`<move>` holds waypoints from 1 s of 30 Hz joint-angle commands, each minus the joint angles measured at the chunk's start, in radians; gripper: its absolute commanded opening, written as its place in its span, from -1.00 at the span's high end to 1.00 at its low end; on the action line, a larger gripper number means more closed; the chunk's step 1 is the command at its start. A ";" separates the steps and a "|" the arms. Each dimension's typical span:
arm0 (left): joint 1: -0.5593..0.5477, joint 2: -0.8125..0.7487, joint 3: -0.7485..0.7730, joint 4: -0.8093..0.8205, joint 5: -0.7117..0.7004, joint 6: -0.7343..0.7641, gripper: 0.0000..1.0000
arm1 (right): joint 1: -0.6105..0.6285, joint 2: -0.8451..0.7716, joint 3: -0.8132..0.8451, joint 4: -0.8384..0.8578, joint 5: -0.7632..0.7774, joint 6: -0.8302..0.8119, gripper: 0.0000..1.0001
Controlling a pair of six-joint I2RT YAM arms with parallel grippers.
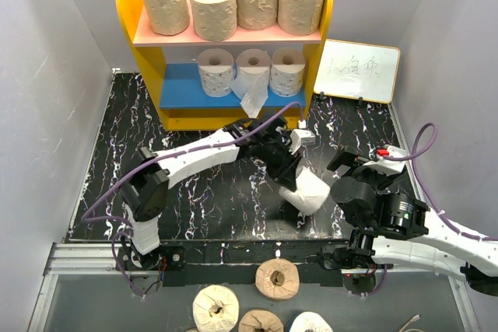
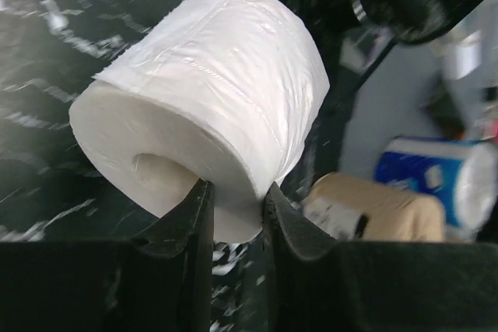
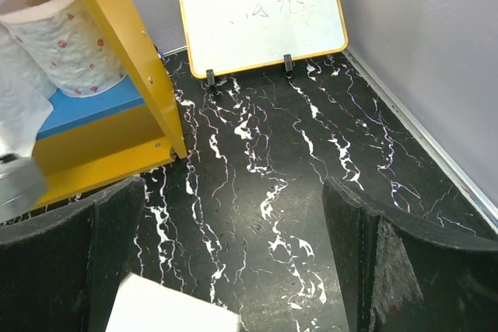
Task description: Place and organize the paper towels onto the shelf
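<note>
The shelf stands at the back with several tan-brown paper towels on its pink upper board. Three white rolls sit on the blue lower board: a plain one, one trailing a loose sheet, and one with pink dots, which also shows in the right wrist view. My left gripper is shut on the rim of another white roll, one finger in its hollow centre, above the dark table. My right gripper is open and empty just right of that roll.
A small white writing board leans on the back wall right of the shelf. Several more rolls lie below the table's near edge. Grey walls close in both sides. The shelf's yellow side panel is ahead and to the left of my right gripper.
</note>
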 commanded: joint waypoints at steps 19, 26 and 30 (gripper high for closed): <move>0.440 -0.624 -0.049 -0.489 -0.864 1.409 1.00 | 0.031 0.017 0.006 0.045 0.030 -0.006 -0.95; 0.707 -0.511 0.074 -0.518 -0.678 1.552 1.00 | 0.036 -0.021 0.007 0.044 0.021 0.000 -0.95; 0.741 -0.454 0.106 -0.474 -0.654 1.570 1.00 | 0.039 -0.041 0.006 0.048 0.020 -0.003 -0.94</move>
